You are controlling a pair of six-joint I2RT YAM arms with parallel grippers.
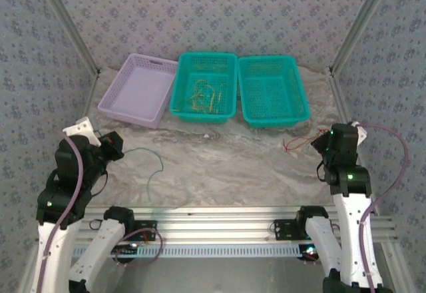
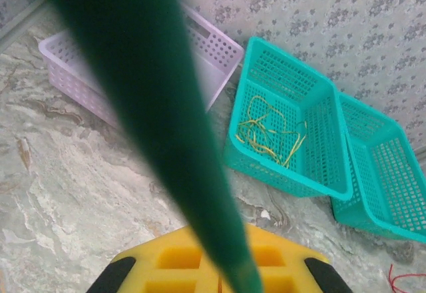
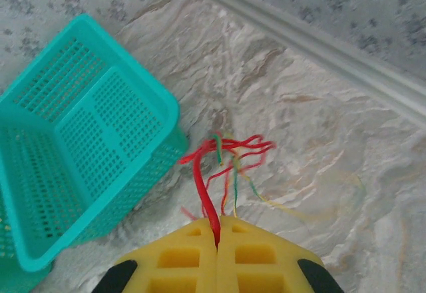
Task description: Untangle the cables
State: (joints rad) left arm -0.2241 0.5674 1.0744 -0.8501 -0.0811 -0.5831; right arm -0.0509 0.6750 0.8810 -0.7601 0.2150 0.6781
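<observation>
- In shut left jaws: 1 green cable (image 2: 166,106), trailing over counter (image 1: 219,166), lower left of top view.
- In shut right jaws: 1 red cable (image 3: 202,185) from tangle at right.
- Inside middle basket (image 1: 206,55): yellow cables (image 1: 203,96).

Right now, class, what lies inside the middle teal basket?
A loose tangle of thin yellow wires lies on the floor of the basket. Its near wall hides a strip of that floor.

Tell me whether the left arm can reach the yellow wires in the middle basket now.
Probably not yet: nothing covers the yellow wires in the basket, but the left hand is shut on the green cable.
</observation>
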